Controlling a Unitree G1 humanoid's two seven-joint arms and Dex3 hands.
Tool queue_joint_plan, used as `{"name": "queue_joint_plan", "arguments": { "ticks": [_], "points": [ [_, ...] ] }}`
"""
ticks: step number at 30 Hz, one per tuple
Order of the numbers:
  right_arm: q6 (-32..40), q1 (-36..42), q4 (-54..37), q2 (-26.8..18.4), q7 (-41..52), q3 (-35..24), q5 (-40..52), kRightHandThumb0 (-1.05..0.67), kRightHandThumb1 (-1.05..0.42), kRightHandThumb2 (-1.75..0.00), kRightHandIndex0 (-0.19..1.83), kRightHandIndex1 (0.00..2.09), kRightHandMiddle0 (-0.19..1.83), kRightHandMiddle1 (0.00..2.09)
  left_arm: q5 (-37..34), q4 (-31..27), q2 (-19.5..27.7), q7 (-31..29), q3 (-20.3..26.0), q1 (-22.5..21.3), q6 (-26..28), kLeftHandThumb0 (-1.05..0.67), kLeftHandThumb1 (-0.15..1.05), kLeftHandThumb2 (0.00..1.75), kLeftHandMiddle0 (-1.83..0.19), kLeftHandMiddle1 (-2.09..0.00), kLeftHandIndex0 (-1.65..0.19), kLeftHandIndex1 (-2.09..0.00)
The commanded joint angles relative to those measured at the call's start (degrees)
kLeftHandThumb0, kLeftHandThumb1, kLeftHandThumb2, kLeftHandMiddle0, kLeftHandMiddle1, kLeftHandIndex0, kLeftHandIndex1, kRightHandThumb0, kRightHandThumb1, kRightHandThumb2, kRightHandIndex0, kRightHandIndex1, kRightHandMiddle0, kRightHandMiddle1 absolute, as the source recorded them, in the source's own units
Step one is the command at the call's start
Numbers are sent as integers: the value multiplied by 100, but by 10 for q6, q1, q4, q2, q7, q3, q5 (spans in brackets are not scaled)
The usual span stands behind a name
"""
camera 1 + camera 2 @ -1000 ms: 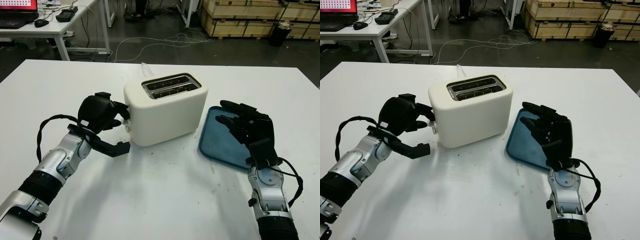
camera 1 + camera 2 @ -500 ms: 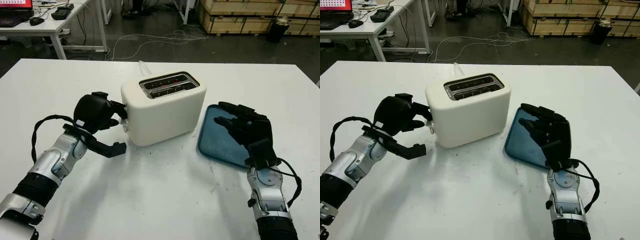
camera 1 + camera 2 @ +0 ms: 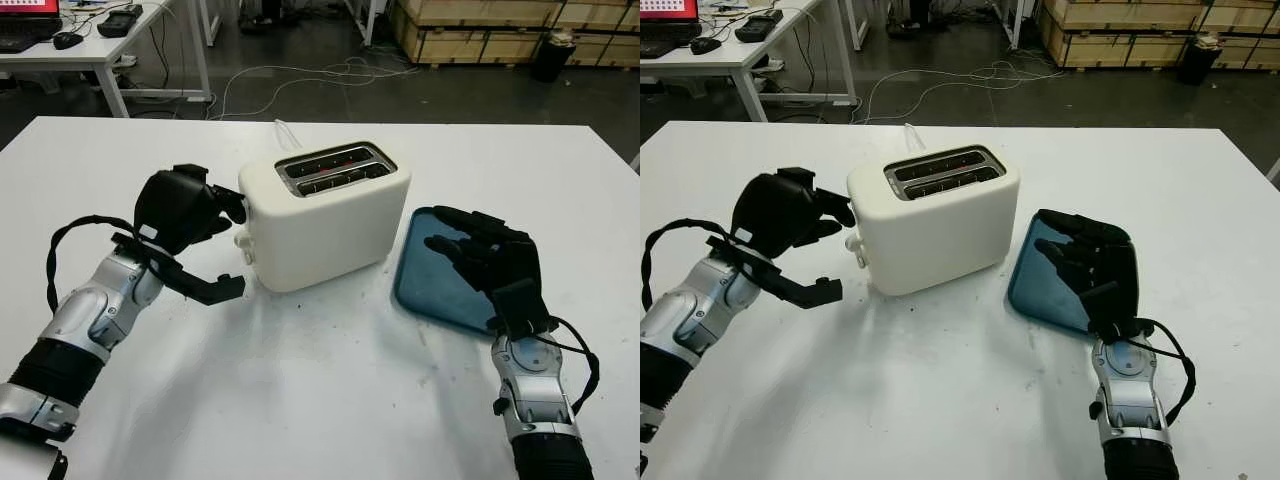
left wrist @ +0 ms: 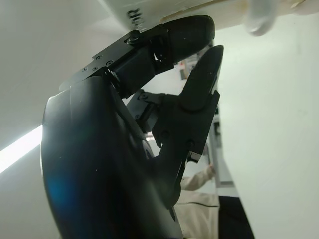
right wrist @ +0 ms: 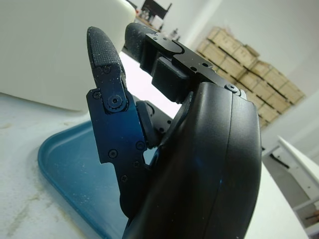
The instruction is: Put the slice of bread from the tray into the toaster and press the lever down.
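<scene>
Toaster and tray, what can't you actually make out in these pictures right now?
- Lever: in both eye views the left hand sits at the toaster's end, so the lever's position cannot be judged.
- Slots: in the eye views they are too dark to tell whether bread is inside.
- Tray: the open right hand above it hides part of its surface.
- Left wrist view: the picture's top edge cuts off most of the toaster.

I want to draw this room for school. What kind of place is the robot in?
Probably a workshop or robot lab, not a kitchen. Behind the white table are stacked wooden crates, loose cables on a bare floor, and a desk with computer gear.
</scene>
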Motion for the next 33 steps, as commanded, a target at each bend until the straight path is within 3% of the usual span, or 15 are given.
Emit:
{"name": "queue_joint_plan", "arguments": {
  "ticks": [1, 9, 15, 20, 25, 33],
  "points": [
    [9, 0, 0, 3, 1, 3, 5, -59, -92, -2, 124, 1, 105, 0, 6, -12, 1, -4, 9, -22, -2, -23, 80, 0, -87, -144, -103, -61],
    [14, 5, -6, 2, -2, 9, -4, -60, -92, -5, 124, 1, 104, 0, 5, -25, 8, -4, 33, -30, -8, -21, 76, 0, -90, -141, -112, -41],
    [5, 3, 4, 1, 0, 7, 0, -59, -92, -4, 123, 0, 104, 0, -20, -54, 9, -38, 54, -6, -5, -27, 76, 1, -95, -135, -118, -32],
    [8, 0, 2, 2, 1, 7, 2, -59, -92, -4, 124, 1, 105, 0, -108, -72, -21, -64, 94, 40, -10, -28, 80, 1, -95, -128, -118, -27],
    [14, -4, 0, 4, 0, 2, 10, -60, -92, -3, 124, 1, 104, 0, -163, -116, -70, -47, 138, 111, 3, -28, 82, 1, -92, -125, -117, -24],
    [-4, -25, 19, 7, -11, -4, 15, -58, -92, -3, 118, 0, 101, 0, -168, -185, -162, -20, 166, 198, 60, -36, 90, 2, -70, -111, -97, -10]
  ]
}}
